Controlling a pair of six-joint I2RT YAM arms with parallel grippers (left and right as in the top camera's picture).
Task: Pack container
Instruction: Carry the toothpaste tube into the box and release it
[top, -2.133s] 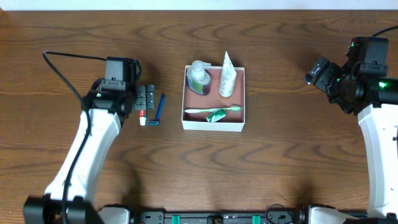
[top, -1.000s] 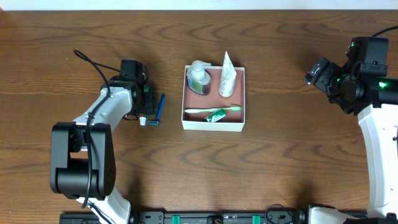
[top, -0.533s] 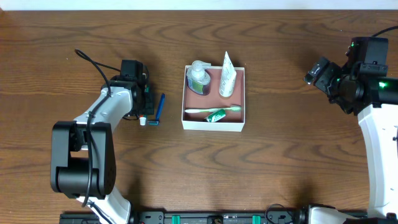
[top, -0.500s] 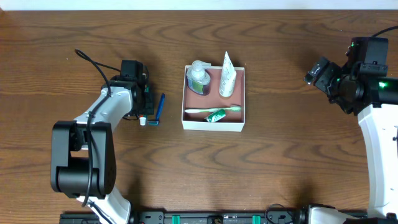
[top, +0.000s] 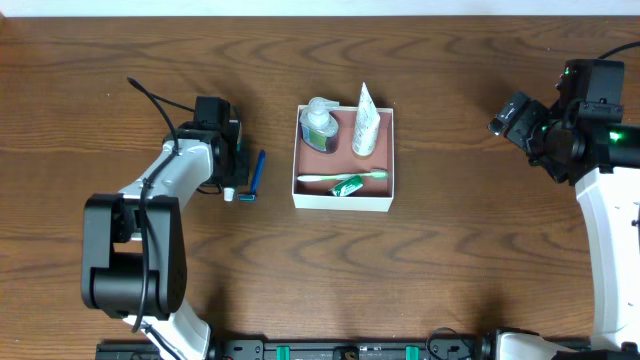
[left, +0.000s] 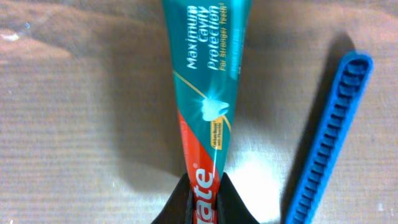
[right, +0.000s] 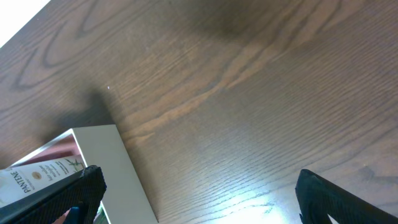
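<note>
The container (top: 343, 206), a white-walled square box with a pinkish-brown floor, sits mid-table. It holds a pump bottle (top: 319, 124), a white tube (top: 363, 122), a green toothbrush (top: 342, 177) and a green packet (top: 347, 186). Left of it, my left gripper (top: 233, 163) is down at the table, shut on a teal-and-red toothpaste tube (left: 209, 74). The jaws (left: 204, 202) pinch its red end. Only the tube's white cap (top: 229, 195) and a bit of its teal end show from overhead. My right gripper (right: 199, 193) hangs open and holds nothing, right of the container (right: 118, 163).
A blue ridged stick (left: 328, 140) lies on the wood just right of the toothpaste, between the left gripper and the container, also seen from above (top: 255, 175). The left arm's black cable (top: 150, 95) loops over the table behind it.
The left gripper's jaws have closed onto the toothpaste tube. The arm itself has come down to the table, and the right arm has not moved.
</note>
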